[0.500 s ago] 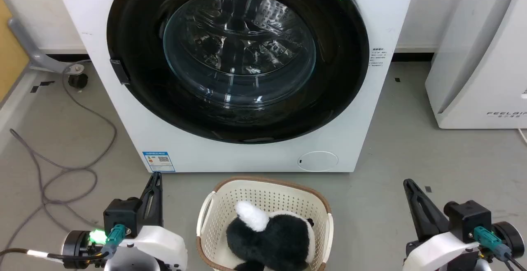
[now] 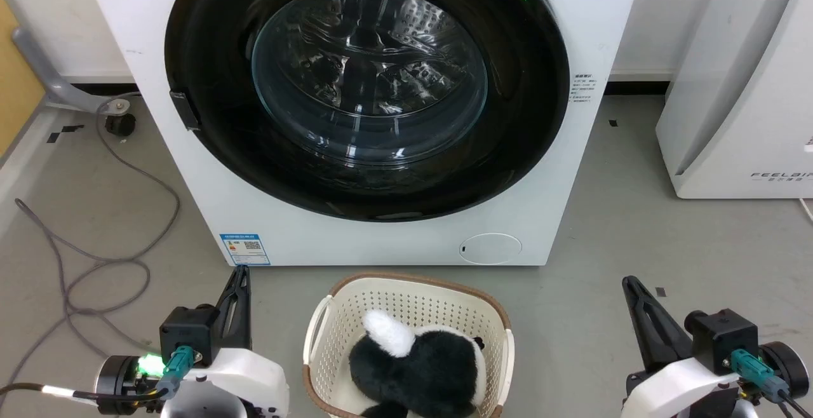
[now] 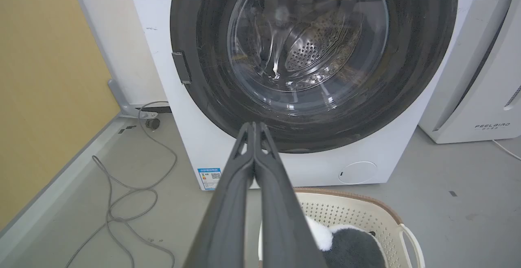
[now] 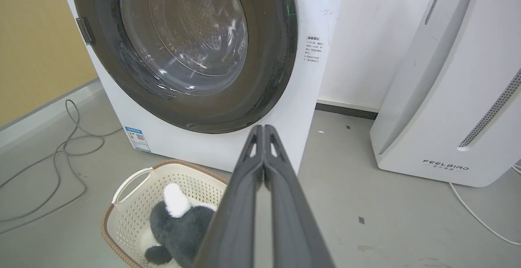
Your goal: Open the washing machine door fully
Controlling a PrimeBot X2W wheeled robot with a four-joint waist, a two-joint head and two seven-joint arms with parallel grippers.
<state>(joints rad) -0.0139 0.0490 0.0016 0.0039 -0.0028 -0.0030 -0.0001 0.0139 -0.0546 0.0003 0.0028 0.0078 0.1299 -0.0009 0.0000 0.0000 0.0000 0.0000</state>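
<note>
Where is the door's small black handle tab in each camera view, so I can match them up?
Head view: handle tab on the left edge of the washing machine door, upper left of the picture.
Left wrist view: handle tab left of centre, upper half.
Right wrist view: handle tab near the upper left.
Shared landmark: blue label sticker at the washing machine's lower left corner, below the tab.

Glossy black washing machine door (image 2: 209,56) shut.

Looks like test lab: washing machine (image 2: 356,240) on bare grey floor (image 2: 667,246), loose cable (image 2: 176,204) (tape marks (image 2: 68,130) too), laundry basket (image 2: 413,303).
</note>
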